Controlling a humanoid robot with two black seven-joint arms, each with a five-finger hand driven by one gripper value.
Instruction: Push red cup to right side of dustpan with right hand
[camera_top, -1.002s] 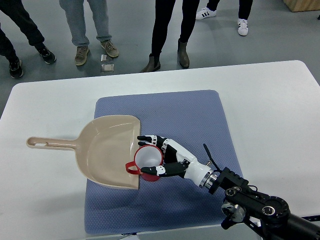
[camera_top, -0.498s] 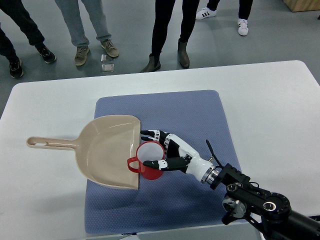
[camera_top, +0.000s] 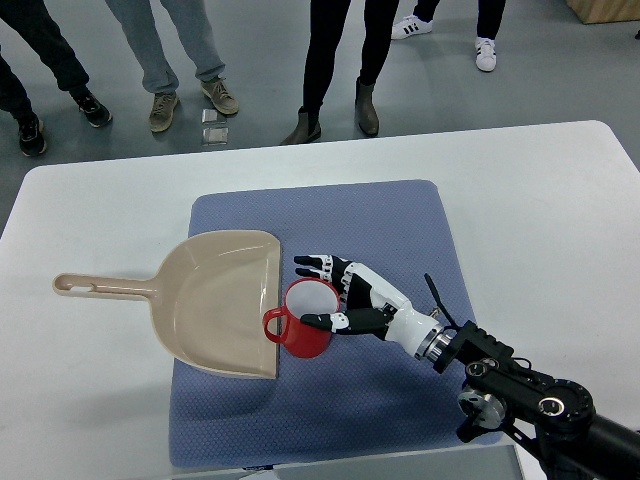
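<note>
The red cup (camera_top: 300, 340) stands upright on the blue mat (camera_top: 390, 230), just off the right edge of the beige dustpan (camera_top: 210, 300). Its handle (camera_top: 272, 326) points left and overlaps the dustpan's open lip. My right hand (camera_top: 303, 291) comes in from the lower right and wraps the cup. Its fingers (camera_top: 322, 266) curve round the far side of the rim, and the thumb (camera_top: 325, 322) lies across the near rim. The dustpan's handle (camera_top: 100, 288) points left onto the white table.
The white table (camera_top: 540, 210) runs wide on both sides of the mat. My right forearm (camera_top: 510, 385) crosses the mat's lower right corner. Several people's legs (camera_top: 330, 60) stand along the table's far edge, and a small metal object (camera_top: 214, 128) lies on the floor there.
The cup has slid right and slightly toward the far side, off the dustpan's lip onto the mat, with my right hand moving along with it. The dustpan stayed put.
</note>
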